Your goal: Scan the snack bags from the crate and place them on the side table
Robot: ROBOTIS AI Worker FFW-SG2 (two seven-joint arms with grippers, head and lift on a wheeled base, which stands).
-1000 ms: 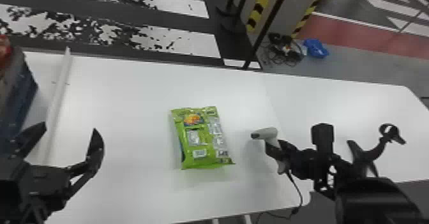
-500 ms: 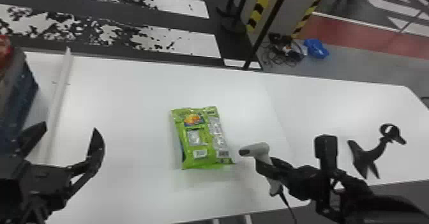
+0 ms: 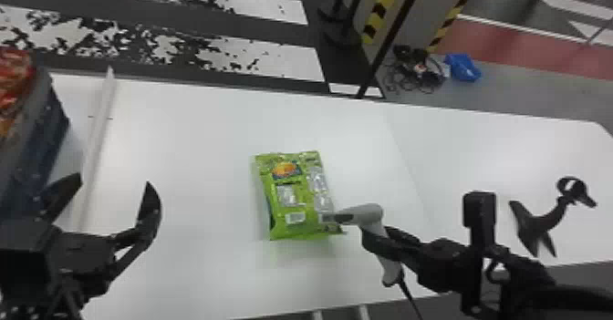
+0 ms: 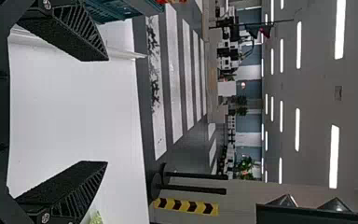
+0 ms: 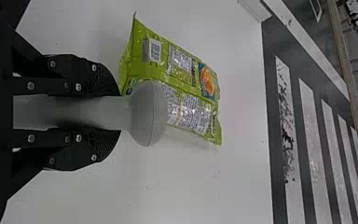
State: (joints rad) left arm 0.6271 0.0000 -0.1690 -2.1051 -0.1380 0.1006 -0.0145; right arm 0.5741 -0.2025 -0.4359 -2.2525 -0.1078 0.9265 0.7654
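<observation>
A green snack bag (image 3: 298,200) lies flat on a white table (image 3: 205,136) — the right claw (image 3: 382,240) pinches a grey scanner (image 3: 371,213), its head close to the bag's near right corner — and the left claw (image 3: 113,183), fingers spread wide, hangs over the table near the crate (image 3: 34,155)

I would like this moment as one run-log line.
right gripper: shut on scanner, pointing toward green snack bag | bag: lying on white table | left gripper: open, empty
</observation>
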